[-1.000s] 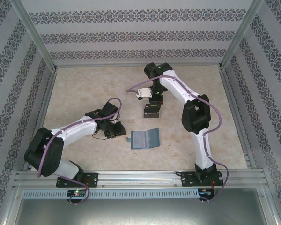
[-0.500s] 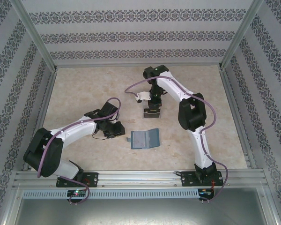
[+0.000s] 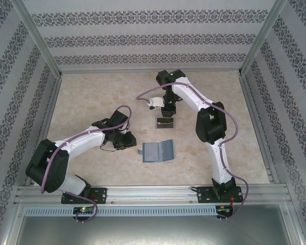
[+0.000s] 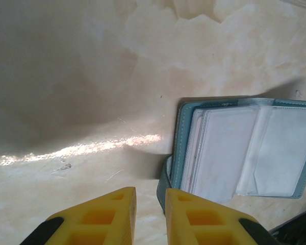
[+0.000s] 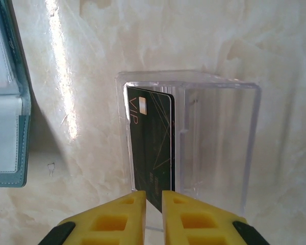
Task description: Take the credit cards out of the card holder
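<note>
Two sets of fingers are to be entered. How is the left set noted? (Obs. 1)

Entry: the left fingers are noted as narrowly parted, with nothing seen between them and bare desk visible in the gap. The card holder is seen lying open and flat just ahead and to the right of them. Its teal edge is near the right-hand tip; contact cannot be told. (Obs. 2)

And the right set? (Obs. 1)

Entry: the right fingers are recorded with a narrow gap. One dark credit card with gold "VIP" lettering is seen standing tilted in the left compartment of the clear tray, directly ahead of them. The card's near corner is at the mouth of the gap; whether it is touched cannot be told. The holder is seen off to their left, apart from the tray. (Obs. 2)
</note>
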Motion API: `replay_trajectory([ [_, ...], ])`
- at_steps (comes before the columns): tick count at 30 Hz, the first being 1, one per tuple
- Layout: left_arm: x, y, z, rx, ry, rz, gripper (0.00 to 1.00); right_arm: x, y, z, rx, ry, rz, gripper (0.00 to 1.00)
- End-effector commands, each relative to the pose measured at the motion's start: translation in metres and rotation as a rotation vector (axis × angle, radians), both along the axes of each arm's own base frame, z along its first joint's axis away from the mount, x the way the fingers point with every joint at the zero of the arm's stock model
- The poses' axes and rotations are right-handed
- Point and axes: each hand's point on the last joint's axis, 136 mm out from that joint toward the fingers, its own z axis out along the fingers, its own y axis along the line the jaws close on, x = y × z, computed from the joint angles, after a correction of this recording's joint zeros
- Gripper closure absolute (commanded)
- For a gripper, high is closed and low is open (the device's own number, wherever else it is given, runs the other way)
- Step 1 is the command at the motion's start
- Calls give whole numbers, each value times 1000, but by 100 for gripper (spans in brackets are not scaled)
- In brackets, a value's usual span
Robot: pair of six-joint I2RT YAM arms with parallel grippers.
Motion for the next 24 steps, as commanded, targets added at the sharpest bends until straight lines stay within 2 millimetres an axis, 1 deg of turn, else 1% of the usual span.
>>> replay_trajectory([
  [1, 13, -7, 11, -38, -31, -4, 78, 6, 5, 25, 57, -101, -79, 82],
  [6, 20, -15, 14, -58, -34, -15, 78, 7, 19, 35, 160, -164, -238, 82],
  [11, 27, -23, 19, -86, -44, -28, 78, 4, 32, 40, 270, -153, -456, 80],
  [13, 30, -25, 20, -93, -46, -35, 78, 0, 37, 39, 304, -149, -544, 75],
  [14, 31, -27, 21, -96, -45, -37, 78, -2, 39, 37, 319, -148, -587, 74],
  [18, 33, -32, 22, -112, -40, -51, 78, -14, 48, 36, 388, -122, -749, 76],
  [20, 33, -34, 21, -117, -31, -58, 79, -20, 49, 37, 412, -99, -846, 79],
  [24, 32, -43, 21, -143, -15, -94, 80, -34, 50, 37, 452, 8, -1022, 83],
])
